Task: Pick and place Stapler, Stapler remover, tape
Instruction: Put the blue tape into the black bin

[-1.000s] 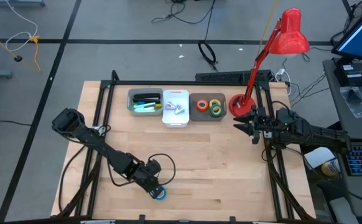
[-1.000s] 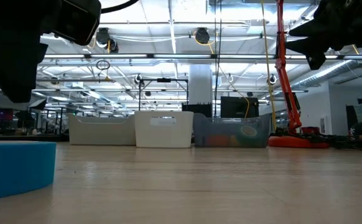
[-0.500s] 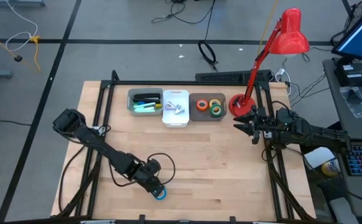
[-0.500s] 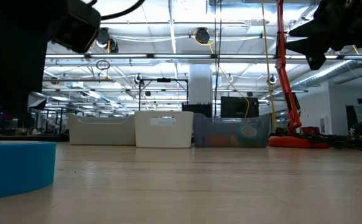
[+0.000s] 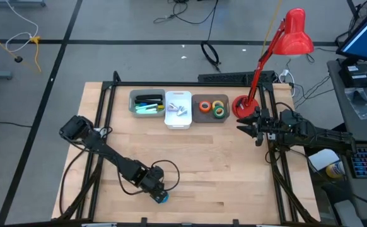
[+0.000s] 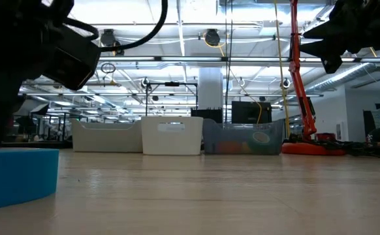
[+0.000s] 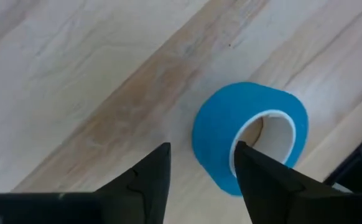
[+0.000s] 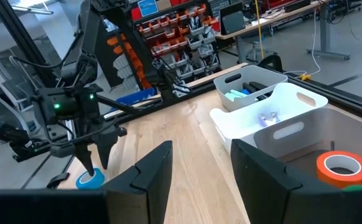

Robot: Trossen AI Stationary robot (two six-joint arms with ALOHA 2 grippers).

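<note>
The blue tape roll lies flat on the wood near the table's near edge, also seen in the low view. My left gripper hangs open just above it, pointing down; one finger stands over the roll's rim, the other outside it. The orange, yellow and green rolls lie in the right-hand bin. A long black item that looks like the stapler lies in the left grey bin. My right gripper waits open in the air by the right edge.
Three bins stand in a row at the far side: grey, white with small pale items, and brown-grey. A red desk lamp's base sits beside them, next to my right gripper. Bare wood lies between the bins and the blue roll.
My left arm has swung in and lowered its gripper down toward the blue tape roll, now covering more of it from above. The roll has stayed where it was. The right arm has kept still.
</note>
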